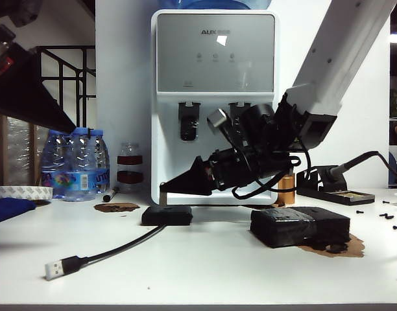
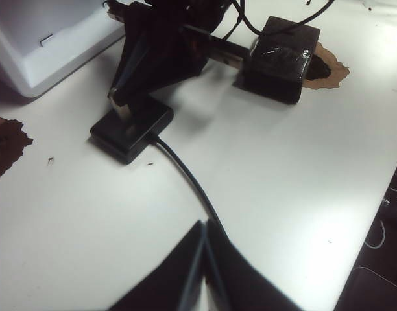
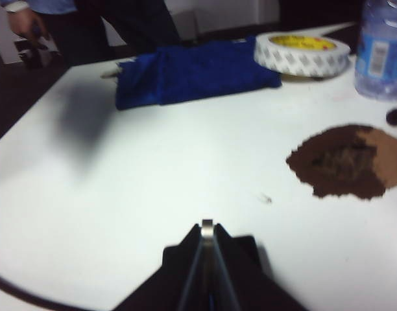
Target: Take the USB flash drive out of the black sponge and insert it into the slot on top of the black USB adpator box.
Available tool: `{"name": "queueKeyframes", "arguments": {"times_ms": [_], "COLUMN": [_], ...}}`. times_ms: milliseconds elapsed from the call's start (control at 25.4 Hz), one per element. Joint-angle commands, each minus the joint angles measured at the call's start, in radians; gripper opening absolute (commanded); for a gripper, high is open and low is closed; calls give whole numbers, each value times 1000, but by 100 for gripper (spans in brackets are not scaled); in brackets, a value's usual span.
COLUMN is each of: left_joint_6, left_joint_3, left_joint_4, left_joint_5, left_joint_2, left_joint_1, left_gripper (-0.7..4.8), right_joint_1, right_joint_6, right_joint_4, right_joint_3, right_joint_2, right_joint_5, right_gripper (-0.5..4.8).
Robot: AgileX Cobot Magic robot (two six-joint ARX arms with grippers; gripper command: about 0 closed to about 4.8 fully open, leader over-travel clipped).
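Bright overhead light; wrist views blurred

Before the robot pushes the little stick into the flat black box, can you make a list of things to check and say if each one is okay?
1. USB flash drive pinched in the right gripper: ok, a silvery tip shows between the shut fingers.
2. Drive out of the black sponge: ok, the sponge sits apart on the table.
3. Right gripper over the black USB adpator box: ok, its tip is just above the box's top.
4. Drive lined up with the slot: cannot tell, the slot is not visible.
5. Left gripper out of the way: ok, shut and back over the cable.
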Motion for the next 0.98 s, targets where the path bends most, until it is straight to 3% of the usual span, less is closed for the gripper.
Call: {"name": "queueKeyframes", "arguments": {"times_ms": [39,275,472,630,984], "left_joint_6": [-4,-4,-5,-5,-5], "left_joint_3": [1,1,1,1,1], "left_joint_4": [11,11,12,11,11], "left_joint_5": [8,27,29,29,29], "left_joint_2": [-2,-2,-2,-2,-2], "left_joint_1": [0,0,0,0,0], "left_gripper": [-5,-5,-5,-5,-5], "right_joint_1": [-1,-14,-38,-38,-25], "right_joint_6": [-43,-60,-67,-75,-85], "right_joint_4": [-48,-96,-127,-131,-134], "right_joint_3": [5,5,5,10,11], "right_joint_2": [-8,-8,-8,-8,-8], "right_joint_5": [20,59,47,-19,-11], "right_gripper": [-2,-2,-2,-2,-2]}}
